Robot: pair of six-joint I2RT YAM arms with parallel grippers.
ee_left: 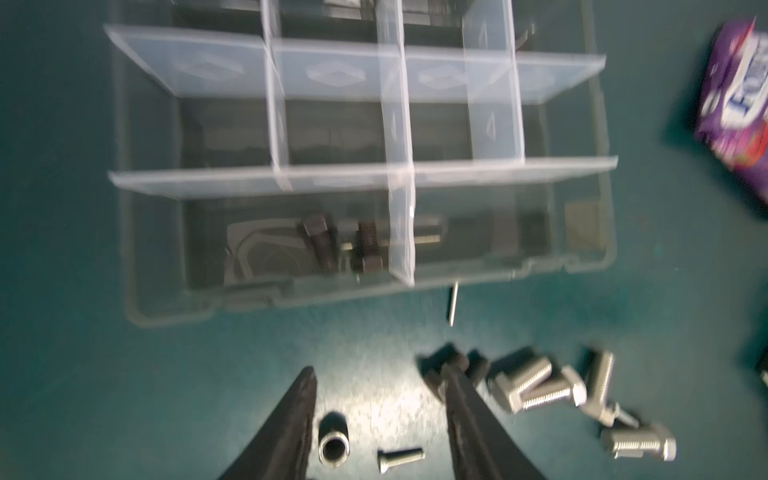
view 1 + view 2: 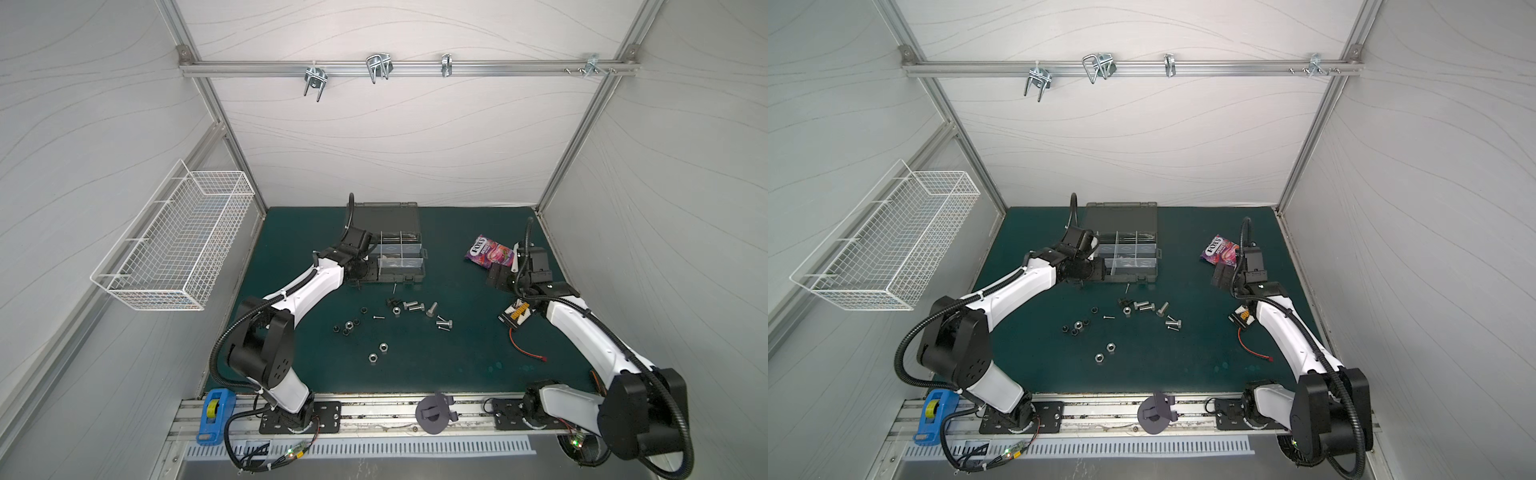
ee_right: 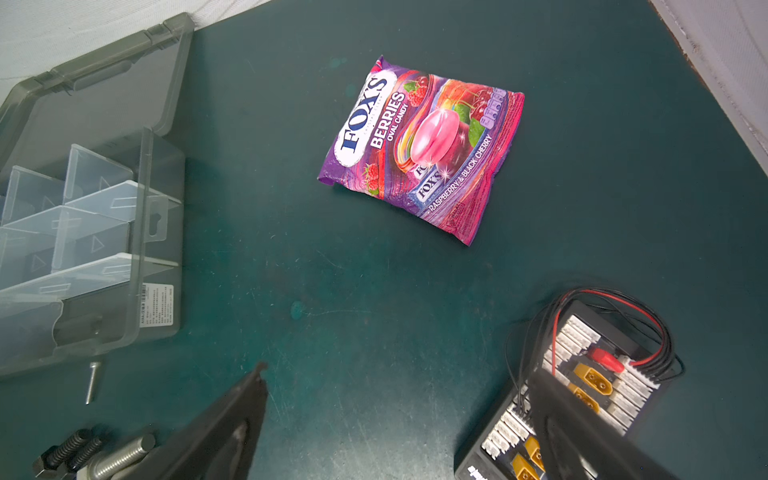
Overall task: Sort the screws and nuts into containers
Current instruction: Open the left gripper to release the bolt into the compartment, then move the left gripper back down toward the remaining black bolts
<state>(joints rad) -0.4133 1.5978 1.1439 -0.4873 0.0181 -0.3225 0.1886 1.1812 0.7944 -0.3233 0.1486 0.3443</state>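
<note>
White wire basket [image 2: 174, 241] hangs on the left wall, and a blue tape holder [image 2: 214, 415] sits on the front rail below it. Next comes the left pincer [image 1: 380, 368], over the green mat [image 2: 436, 365] at the front left corner of the grey case [image 2: 401, 276]. Its jaws stand partly apart with nothing clamped, though that wrist view is blurred.

The case lies open, with its compartments [image 2: 409, 248] split by clear dividers. One front compartment holds a few dark bolts [image 1: 324, 245]. A thin pin [image 2: 394, 288] lies on the mat just in front of the case.

Nearer the front edge the nuts [image 2: 349, 325] lie loose, mostly black ones, with two silver ones [image 2: 383, 346] nearer still. The screws [image 2: 415, 307] lie scattered just right of the black nuts.

Well to the right a purple candy bag [image 2: 492, 253] lies flat. The right pincer [image 3: 401, 370] hangs beside it, jaws wide apart and empty. A black connector board [image 2: 515, 318] with a red wire sits by that arm.
</note>
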